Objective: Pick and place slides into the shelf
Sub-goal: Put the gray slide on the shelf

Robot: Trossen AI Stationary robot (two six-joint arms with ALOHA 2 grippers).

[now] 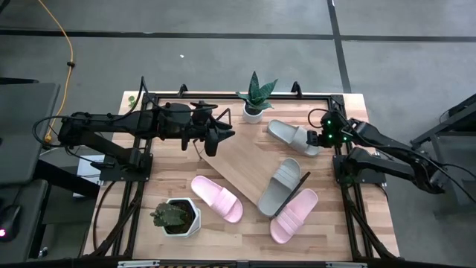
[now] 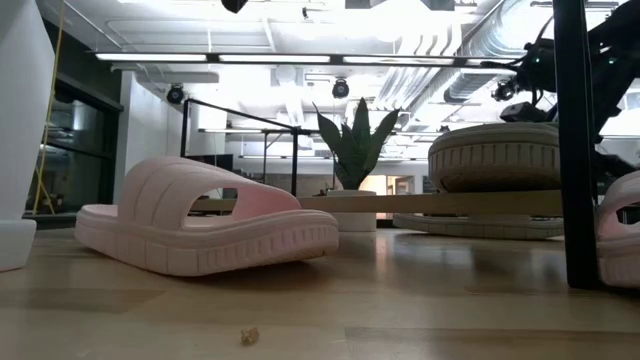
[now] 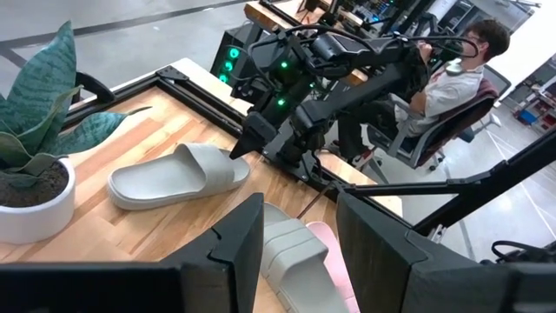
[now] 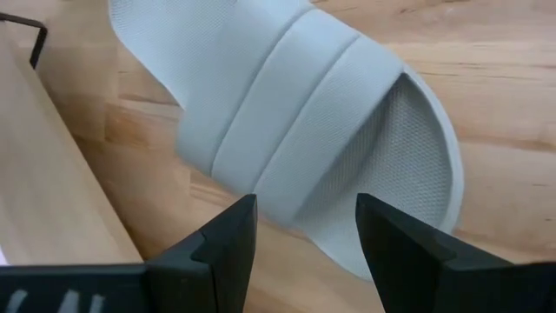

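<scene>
A light grey slide (image 1: 291,137) lies sole down on the table by the far right corner, seen also in the right wrist view (image 4: 287,113) and the left wrist view (image 3: 178,174). My right gripper (image 1: 318,140) (image 4: 304,230) hangs open just over its right end, one finger on either side; no touch shows. The shelf (image 1: 238,167) lies slantwise mid-table. The second grey slide (image 1: 281,186) rests on its near right end. One pink slide (image 1: 216,198) lies on the table beside the shelf. The other (image 1: 294,214) lies at the shelf's near right end. My left gripper (image 1: 223,138) (image 3: 300,235) hovers open over the shelf's far left end.
A snake plant in a white pot (image 1: 254,103) stands at the far edge between the two grippers. A cactus in a white pot (image 1: 176,217) stands near the near left edge. The shelf's black wire end frame (image 2: 575,140) stands upright. A seated person (image 3: 452,78) is beyond the table.
</scene>
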